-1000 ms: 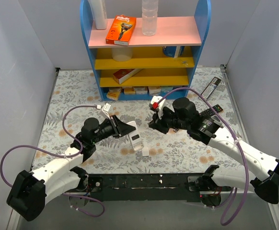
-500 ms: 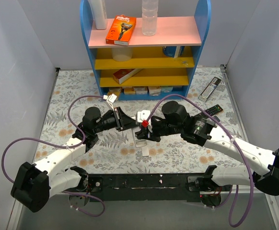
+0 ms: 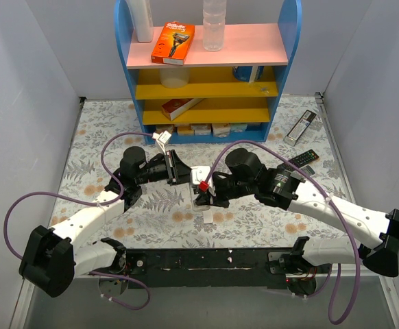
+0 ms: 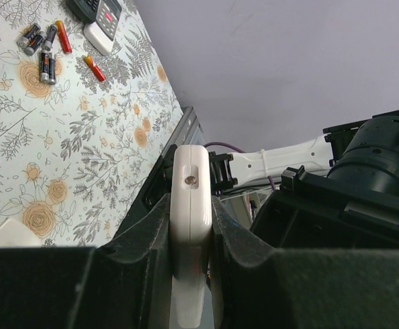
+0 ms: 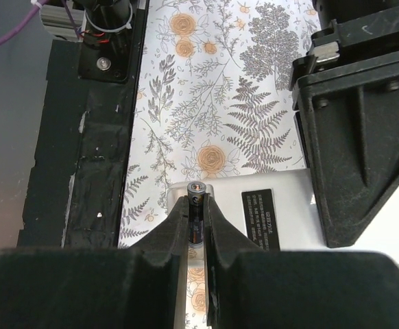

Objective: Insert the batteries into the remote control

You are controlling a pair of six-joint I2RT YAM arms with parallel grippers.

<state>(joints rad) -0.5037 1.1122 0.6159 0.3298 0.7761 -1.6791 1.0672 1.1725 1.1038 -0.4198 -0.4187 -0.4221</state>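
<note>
My left gripper [image 4: 190, 212] is shut on the small white remote control [image 4: 190, 199], held edge-on between the fingers and off the table. In the top view the left gripper [image 3: 179, 173] and remote [image 3: 197, 175] meet my right gripper [image 3: 205, 190] at the table's middle. My right gripper [image 5: 196, 214] is shut on one dark battery [image 5: 196, 202], its tip just over the end of the remote's plain white back [image 5: 288, 219], beside a black label. Several loose batteries [image 4: 43, 49], some dark and two red, lie on the floral cloth far off.
A small white cover piece [image 3: 206, 217] lies on the cloth below the grippers, also in the left wrist view [image 4: 11, 233]. A light remote [image 4: 102, 26] lies by the loose batteries. A silver remote [image 3: 300, 127] and black remote [image 3: 302, 159] lie right. A blue shelf unit [image 3: 206, 75] stands behind.
My right gripper has moved a short way to the remote, carrying the battery. My left gripper has raised the remote and moved it up and right towards the middle.
</note>
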